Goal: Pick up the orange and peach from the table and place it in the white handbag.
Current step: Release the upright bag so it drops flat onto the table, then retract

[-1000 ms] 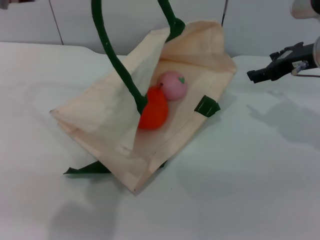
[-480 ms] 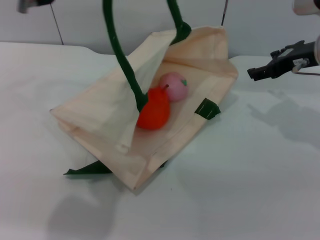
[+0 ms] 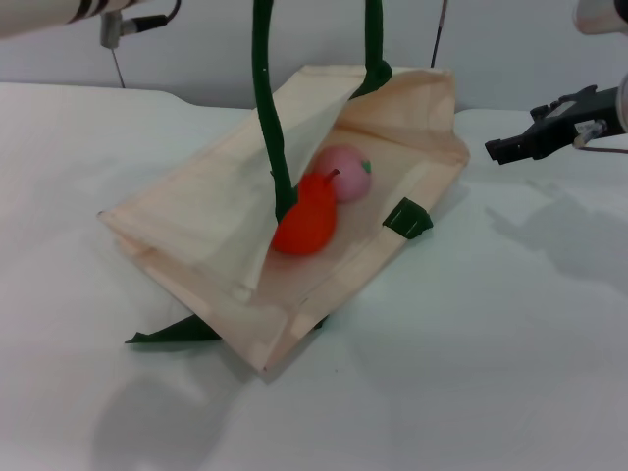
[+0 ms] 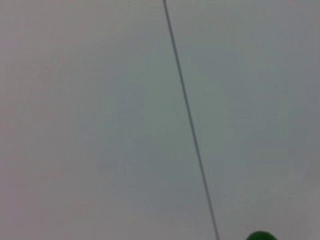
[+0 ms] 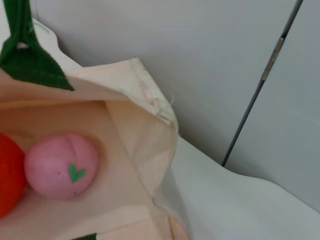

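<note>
Your right claw [image 3: 505,149] hangs above the table [image 3: 471,373], off to the side of the white handbag [image 3: 196,231] and clear of it. Its jaws are wide open with nothing between them. The orange [image 3: 306,222] and the peach [image 3: 342,173] both lie inside the handbag's open mouth, touching each other, well apart from that claw; the peach is the nearer of the two to it. In the right wrist view you see the peach [image 5: 61,165] with its green leaf mark against the bag's inner wall, and the edge of the orange [image 5: 7,172] beside it.

Your left arm [image 3: 69,12] shows only at the top corner of the head view, so you cannot tell how its claw stands. The green handles [image 3: 270,118] rise out of the top of the frame.

Compared with a second ago, the handles stand more upright and have shifted to the right, the bag's mouth has sunk a little lower, and the left arm has come into view. The right claw is about where it was.
</note>
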You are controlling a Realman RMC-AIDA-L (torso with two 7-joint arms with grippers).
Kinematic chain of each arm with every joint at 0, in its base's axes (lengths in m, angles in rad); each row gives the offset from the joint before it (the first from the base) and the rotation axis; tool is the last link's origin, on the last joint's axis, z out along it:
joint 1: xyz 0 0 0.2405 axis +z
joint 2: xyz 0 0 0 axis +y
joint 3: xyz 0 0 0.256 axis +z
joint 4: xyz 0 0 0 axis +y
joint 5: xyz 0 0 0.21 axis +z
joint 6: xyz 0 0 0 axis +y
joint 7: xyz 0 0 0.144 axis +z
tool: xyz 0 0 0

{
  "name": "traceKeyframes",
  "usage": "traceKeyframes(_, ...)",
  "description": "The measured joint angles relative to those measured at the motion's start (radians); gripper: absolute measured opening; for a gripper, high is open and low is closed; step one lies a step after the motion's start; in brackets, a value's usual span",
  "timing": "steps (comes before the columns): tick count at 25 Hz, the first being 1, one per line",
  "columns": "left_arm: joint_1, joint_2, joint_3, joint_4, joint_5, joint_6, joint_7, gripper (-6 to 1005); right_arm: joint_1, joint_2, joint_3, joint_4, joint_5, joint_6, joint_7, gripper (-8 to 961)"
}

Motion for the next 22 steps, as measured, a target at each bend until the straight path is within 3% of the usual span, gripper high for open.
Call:
traceKeyframes(13, 0.013, 0.000, 0.023, -0.097, -0.365, 0.056, 0.303, 441, 0.004, -0.002, 0.002, 0.005, 0.000, 0.000, 0.000, 836)
traceKeyframes(22, 0.026, 0.002, 0.018, -0.106, -0.452, 0.055, 0.369, 439, 0.004, -0.007, 0.006, 0.009, 0.000, 0.000, 0.002, 836)
